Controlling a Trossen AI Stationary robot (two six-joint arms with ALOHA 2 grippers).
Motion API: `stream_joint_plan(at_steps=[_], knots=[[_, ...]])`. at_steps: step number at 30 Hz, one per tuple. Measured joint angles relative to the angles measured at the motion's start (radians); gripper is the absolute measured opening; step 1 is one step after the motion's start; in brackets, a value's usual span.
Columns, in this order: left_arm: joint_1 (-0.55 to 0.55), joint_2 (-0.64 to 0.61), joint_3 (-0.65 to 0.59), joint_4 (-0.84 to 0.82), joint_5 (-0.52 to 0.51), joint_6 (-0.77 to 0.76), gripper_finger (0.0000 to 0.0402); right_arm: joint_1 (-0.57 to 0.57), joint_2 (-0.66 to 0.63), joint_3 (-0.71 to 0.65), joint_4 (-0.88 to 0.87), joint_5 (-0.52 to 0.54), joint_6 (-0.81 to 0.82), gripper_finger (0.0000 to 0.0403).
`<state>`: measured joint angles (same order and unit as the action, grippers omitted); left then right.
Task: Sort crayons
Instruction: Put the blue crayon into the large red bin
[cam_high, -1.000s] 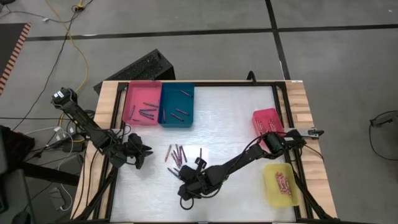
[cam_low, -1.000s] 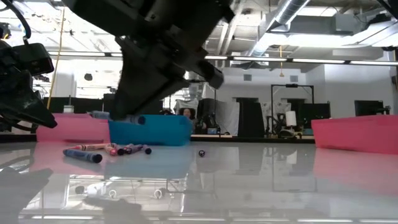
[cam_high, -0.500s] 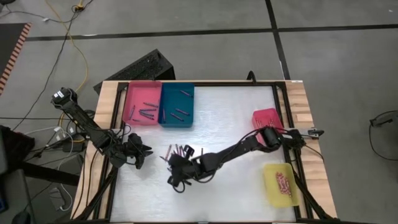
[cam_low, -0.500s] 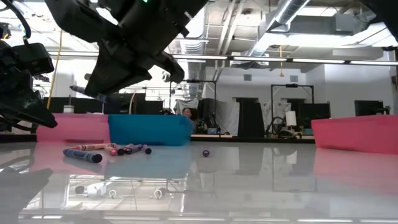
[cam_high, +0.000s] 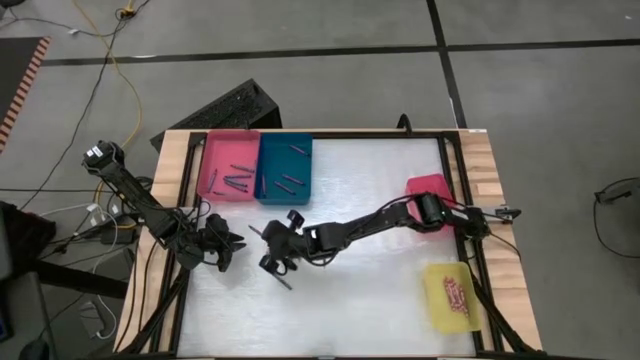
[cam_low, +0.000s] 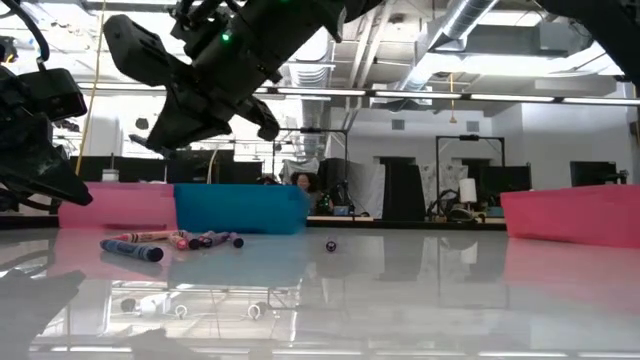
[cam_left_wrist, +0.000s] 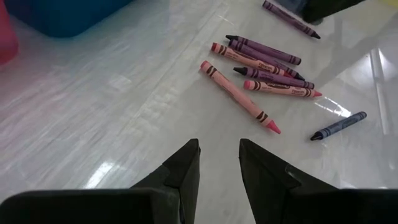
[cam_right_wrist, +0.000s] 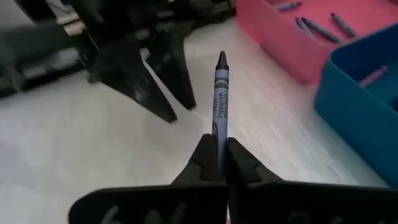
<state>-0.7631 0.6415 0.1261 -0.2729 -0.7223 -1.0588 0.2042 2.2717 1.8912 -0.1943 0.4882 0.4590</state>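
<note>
Right now, my right gripper (cam_right_wrist: 219, 163): clamped on grey-blue crayon (cam_right_wrist: 221, 99)
Wrapper print: "WASHABLE"
Left gripper (cam_left_wrist: 219, 163): parted, empty

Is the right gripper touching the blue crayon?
Touching. The right wrist view shows the right gripper's fingers clamped on the blue crayon.

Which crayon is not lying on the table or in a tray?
The blue crayon clamped in the right gripper, lifted above the table. All the others lie on the table or in the trays.
</note>
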Motion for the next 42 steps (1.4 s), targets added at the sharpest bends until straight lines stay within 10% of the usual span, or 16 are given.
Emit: stream_joint_plan(at_steps=[27, 42], knots=[[0.000, 0.000, 0.000, 0.008, 0.001, 0.003, 0.0102, -0.205, -0.001, 0.000, 0.351, -0.046, -0.293, 0.0002], [0.000, -0.001, 0.092, 0.126, 0.098, 0.286, 0.0102, -0.317, -0.001, 0.000, 0.516, -0.176, -0.362, 0.0002]])
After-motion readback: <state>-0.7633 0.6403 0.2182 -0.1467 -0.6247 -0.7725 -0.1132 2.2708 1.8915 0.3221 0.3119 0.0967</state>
